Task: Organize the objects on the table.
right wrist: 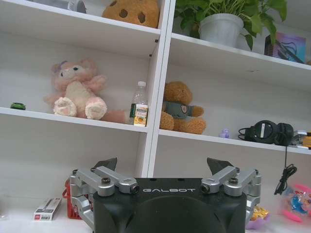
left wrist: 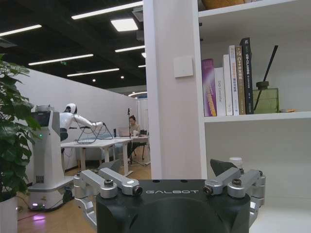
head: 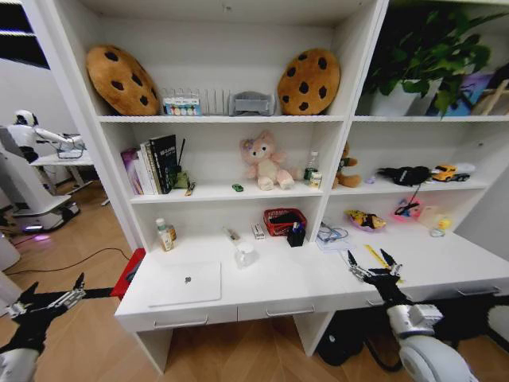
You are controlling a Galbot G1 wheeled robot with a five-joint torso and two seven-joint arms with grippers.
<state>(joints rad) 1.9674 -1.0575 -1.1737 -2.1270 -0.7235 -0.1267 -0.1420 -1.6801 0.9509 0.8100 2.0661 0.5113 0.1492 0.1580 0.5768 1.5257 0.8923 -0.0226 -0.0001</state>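
Silver laptop (head: 184, 283) lies closed, flat on the white bench (head: 278, 278) near its left front edge. Green toy car (head: 237, 188) sits on the middle shelf beside the pink plush (head: 266, 161). Left claw (head: 52, 298) open, low, off the bench's left end. Right claw (head: 372, 267) open, above the bench's right front part.

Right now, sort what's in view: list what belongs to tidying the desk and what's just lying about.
For the job: laptop, green toy car, yellow pen, desk.

Just lying about: cookie cushions, pink plush, teddy bear, books, potted plant, headphones.
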